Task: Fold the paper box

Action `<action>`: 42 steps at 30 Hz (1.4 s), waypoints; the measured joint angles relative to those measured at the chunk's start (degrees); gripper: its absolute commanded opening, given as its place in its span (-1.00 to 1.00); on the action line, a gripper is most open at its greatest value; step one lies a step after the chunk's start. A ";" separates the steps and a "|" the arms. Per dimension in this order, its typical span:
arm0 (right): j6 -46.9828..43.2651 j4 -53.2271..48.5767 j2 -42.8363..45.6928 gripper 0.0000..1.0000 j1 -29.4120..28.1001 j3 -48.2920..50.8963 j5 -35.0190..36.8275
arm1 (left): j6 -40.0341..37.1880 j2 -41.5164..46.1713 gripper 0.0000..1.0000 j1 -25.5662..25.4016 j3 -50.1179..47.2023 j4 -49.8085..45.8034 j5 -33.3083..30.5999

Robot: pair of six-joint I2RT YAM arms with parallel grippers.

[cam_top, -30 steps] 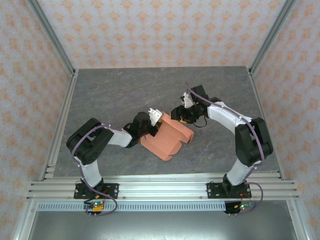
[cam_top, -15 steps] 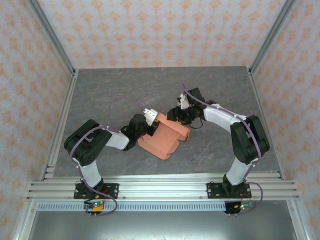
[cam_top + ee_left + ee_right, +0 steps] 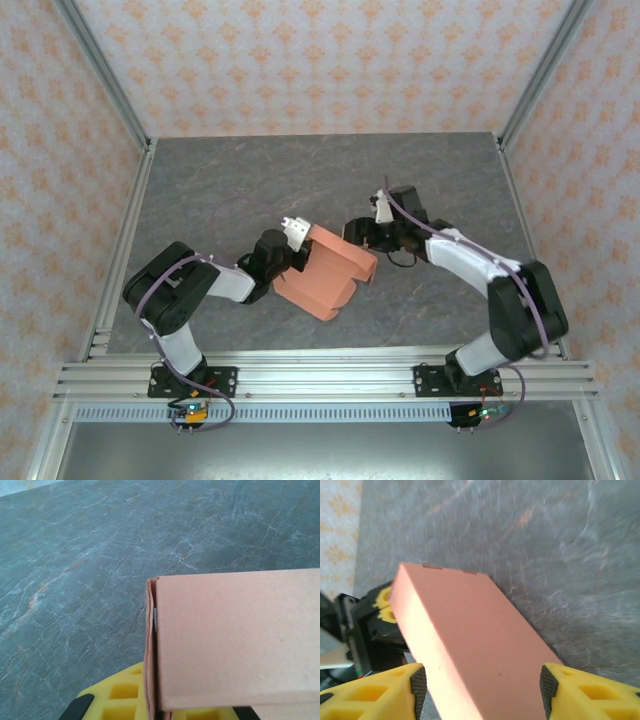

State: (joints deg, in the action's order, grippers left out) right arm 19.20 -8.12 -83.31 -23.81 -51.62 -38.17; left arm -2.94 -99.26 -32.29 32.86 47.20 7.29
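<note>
Top external view has the paper box (image 3: 325,275) lying mid-table on the grey stone-patterned table (image 3: 220,180), hemmed in by both arms. The left gripper (image 3: 290,255) is pressed together on the box's left edge, pinching the thin card wall. The right gripper (image 3: 356,238) stands spread, its yellow fingers (image 3: 380,695) straddling the box's upper-right end; whether they touch it I cannot tell. Orange-patterned walls (image 3: 330,60) enclose the table.

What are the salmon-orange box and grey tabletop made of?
Salmon-orange paper box: thin matte card, going by the thin folded edge at its corner. Grey veined tabletop: stone or stone-print laminate, dull sheen; cannot tell which.
</note>
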 measured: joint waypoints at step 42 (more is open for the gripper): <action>-33.46 28.00 16.87 -0.35 -10.58 20.37 15.45 | 17.07 11.08 -1.00 8.52 6.58 -27.08 14.25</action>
State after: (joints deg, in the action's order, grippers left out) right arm -14.26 19.88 -66.43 -34.39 -31.24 -22.72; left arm 14.13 -88.18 -23.77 39.44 20.12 21.54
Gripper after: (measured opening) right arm 0.326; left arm 0.064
